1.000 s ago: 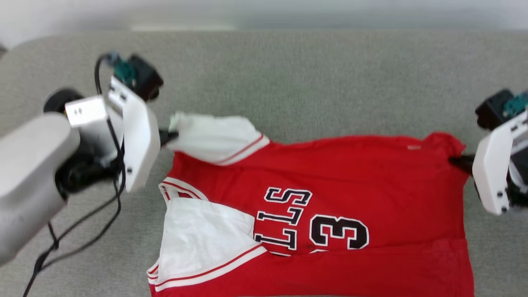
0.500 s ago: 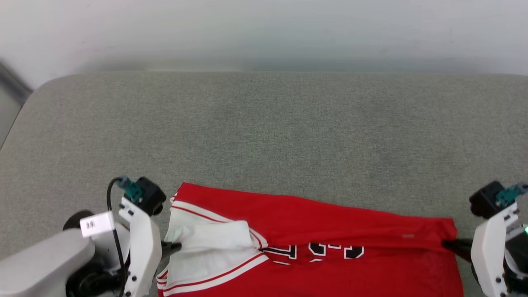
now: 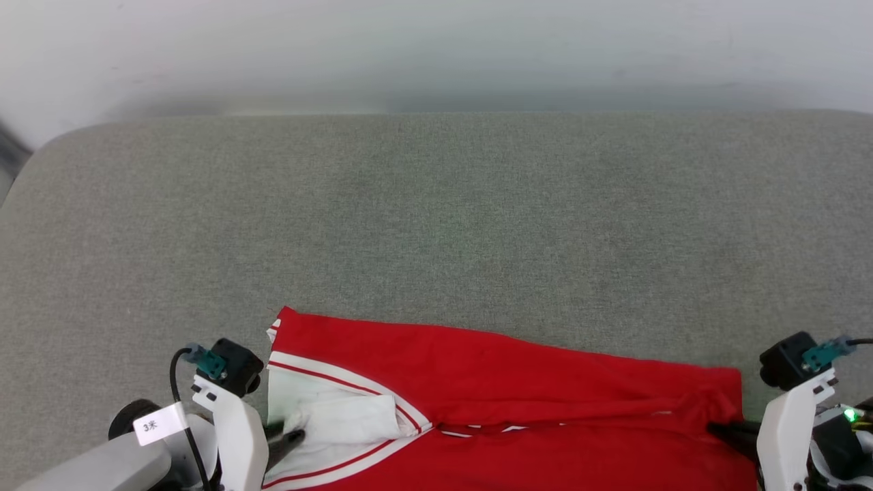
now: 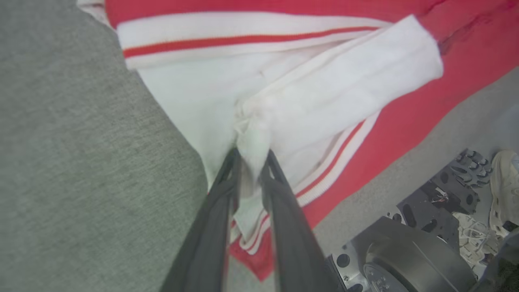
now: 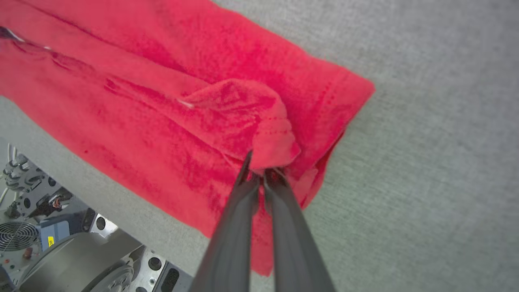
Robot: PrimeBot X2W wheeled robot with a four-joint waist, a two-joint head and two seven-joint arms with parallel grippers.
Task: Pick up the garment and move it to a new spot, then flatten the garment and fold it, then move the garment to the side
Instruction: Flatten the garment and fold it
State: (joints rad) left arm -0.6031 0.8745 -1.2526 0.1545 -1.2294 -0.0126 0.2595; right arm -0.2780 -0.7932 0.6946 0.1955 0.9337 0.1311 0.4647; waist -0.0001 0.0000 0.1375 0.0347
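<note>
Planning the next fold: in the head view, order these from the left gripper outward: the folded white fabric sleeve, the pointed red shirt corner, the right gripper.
1. Folded white fabric sleeve: between the left gripper's opening fingers, lower left.
2. Pointed red shirt corner: just above it in that view.
3. Right gripper: far across, lower right, clamping the red garment's other end.

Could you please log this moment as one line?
phase: fold | left end effector: opening to release garment sleeve | right end effector: shut on its hem
</note>
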